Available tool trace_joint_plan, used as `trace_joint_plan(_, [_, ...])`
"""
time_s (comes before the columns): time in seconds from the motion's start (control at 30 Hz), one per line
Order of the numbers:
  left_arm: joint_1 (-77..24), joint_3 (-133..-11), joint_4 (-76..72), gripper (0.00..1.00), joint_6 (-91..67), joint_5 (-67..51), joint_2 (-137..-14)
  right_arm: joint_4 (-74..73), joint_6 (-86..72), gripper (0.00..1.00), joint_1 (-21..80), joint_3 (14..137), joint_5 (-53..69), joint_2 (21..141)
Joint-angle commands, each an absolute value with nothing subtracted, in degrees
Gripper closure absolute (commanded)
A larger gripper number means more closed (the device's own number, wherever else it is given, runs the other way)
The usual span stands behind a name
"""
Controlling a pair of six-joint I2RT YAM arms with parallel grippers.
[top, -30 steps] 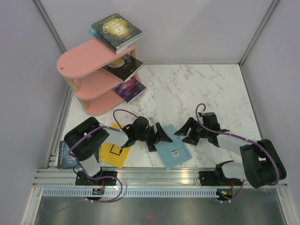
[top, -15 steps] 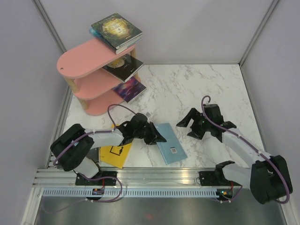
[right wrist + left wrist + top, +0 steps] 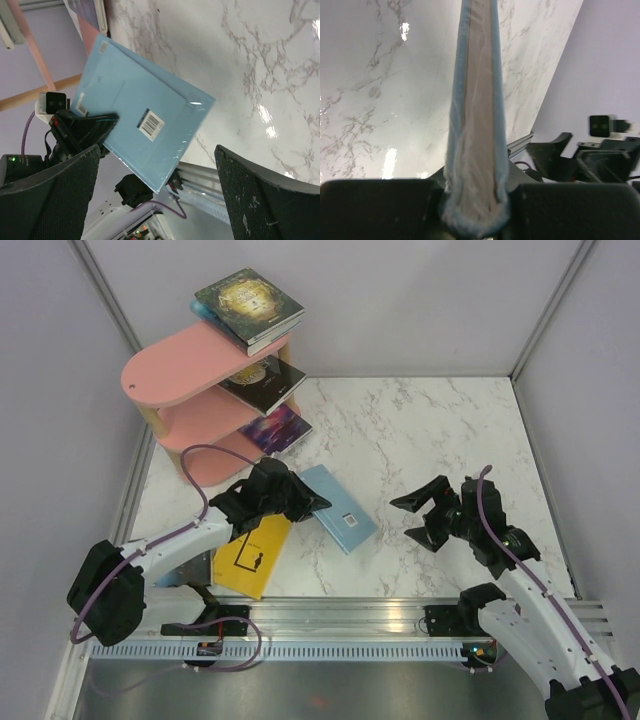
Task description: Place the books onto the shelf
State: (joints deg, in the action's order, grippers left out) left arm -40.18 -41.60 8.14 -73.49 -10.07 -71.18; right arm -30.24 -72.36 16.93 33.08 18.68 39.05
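My left gripper (image 3: 303, 503) is shut on one edge of the light blue book (image 3: 342, 512), which hangs tilted just above the marble. The left wrist view shows this book (image 3: 475, 95) edge-on, pinched between the two black fingers (image 3: 375, 207). The right gripper (image 3: 418, 519) stands wide open to the book's right, apart from it. From the right wrist I see the book's barcode side (image 3: 145, 107) beyond my open gripper (image 3: 157, 165). The pink shelf (image 3: 175, 365) stands at the back left with dark books on its top (image 3: 248, 303), middle (image 3: 262, 382) and bottom (image 3: 276, 430) tiers. A yellow book (image 3: 250, 557) lies flat near the left arm.
Grey walls close in the table on the left, back and right. An aluminium rail (image 3: 340, 615) runs along the near edge by both arm bases. The left arm's purple cable (image 3: 200, 465) loops up in front of the shelf's lowest board.
The left gripper has shut on the blue book and carried it back and left, toward the shelf. The right gripper has opened wide and risen.
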Motion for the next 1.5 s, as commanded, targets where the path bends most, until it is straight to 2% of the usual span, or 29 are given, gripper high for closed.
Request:
trace_joint_plan(0.0, [-39.64, -45.09, 2.47, 0.98, -79.18, -9.05, -69.34, -32.01, -79.96, 0.02, 17.14, 31.12, 22.92, 38.76])
trace_joint_plan(0.2, [-39.46, -44.83, -5.01, 0.98, -84.72, -11.78, -69.70, -22.34, -86.30, 0.02, 17.40, 28.30, 24.52, 38.67])
trace_joint_plan(0.43, [-39.46, -44.12, -9.58, 0.98, -89.99, -10.46, -69.08, -13.19, -90.17, 0.03, 20.12, 30.41, 24.26, 46.22])
trace_joint_plan(0.6, [-39.64, -43.07, -12.30, 0.98, -93.77, -9.58, -68.29, -6.97, -92.37, 0.14, 23.90, 32.87, 19.17, 49.82])
trace_joint_plan(0.8, [-39.64, -39.47, -15.81, 0.98, -97.46, -10.37, -67.06, -1.68, -92.81, 0.40, 25.14, 36.11, 14.86, 54.39])
trace_joint_plan(0.83, [-39.64, -38.33, -18.87, 0.98, -99.38, -10.37, -66.71, -1.15, -92.73, 0.51, 25.14, 36.73, 14.59, 55.10])
trace_joint_plan(0.9, [-39.64, -34.29, -21.87, 0.98, -101.50, -10.28, -66.01, -0.44, -92.72, 0.62, 25.31, 38.22, 14.06, 56.94])
trace_joint_plan(0.93, [-39.55, -32.36, -23.80, 0.98, -102.73, -10.28, -65.74, 1.13, -92.72, 0.73, 25.40, 38.67, 13.80, 57.39])
trace_joint_plan(1.0, [-39.55, -31.56, -23.82, 0.98, -102.92, -10.55, -64.96, 2.02, -92.64, 0.85, 25.49, 39.72, 13.10, 58.44])
trace_joint_plan(1.03, [-39.55, -31.29, -23.21, 0.98, -102.57, -10.72, -64.52, 2.11, -92.55, 0.99, 25.58, 39.99, 12.92, 58.62])
trace_joint_plan(1.07, [-39.55, -31.29, -22.07, 0.98, -102.31, -11.33, -64.25, 2.20, -92.55, 1.00, 25.58, 40.25, 12.66, 58.80])
trace_joint_plan(1.1, [-39.38, -31.55, -21.02, 0.94, -101.70, -12.29, -63.90, 2.63, -92.37, 1.00, 25.58, 40.34, 12.22, 58.89])
trace_joint_plan(1.13, [-38.94, -32.25, -19.18, 0.79, -99.25, -14.83, -63.81, 2.90, -92.29, 1.00, 25.49, 40.17, 12.04, 58.80])
trace_joint_plan(1.2, [-38.15, -33.65, -15.66, 0.66, -95.73, -18.26, -63.81, 3.16, -92.02, 1.00, 25.58, 40.25, 11.43, 58.80])
trace_joint_plan(1.23, [-37.45, -35.14, -12.86, 0.54, -91.71, -20.54, -63.37, 3.16, -91.50, 1.00, 25.58, 40.25, 11.25, 58.71])
trace_joint_plan(1.3, [-37.09, -36.82, -1.10, 0.42, -85.99, -21.09, -61.88, 3.16, -90.97, 1.00, 25.58, 40.43, 10.72, 58.80])
trace_joint_plan(1.33, [-37.00, -37.26, 1.90, 0.31, -84.57, -19.70, -59.18, 3.08, -90.36, 1.00, 25.49, 40.69, 9.85, 58.97])
trace_joint_plan(1.47, [-35.34, -38.23, 17.37, 0.13, -78.32, -17.14, -51.78, 3.16, -88.08, 1.00, 25.58, 43.06, 9.40, 61.25])
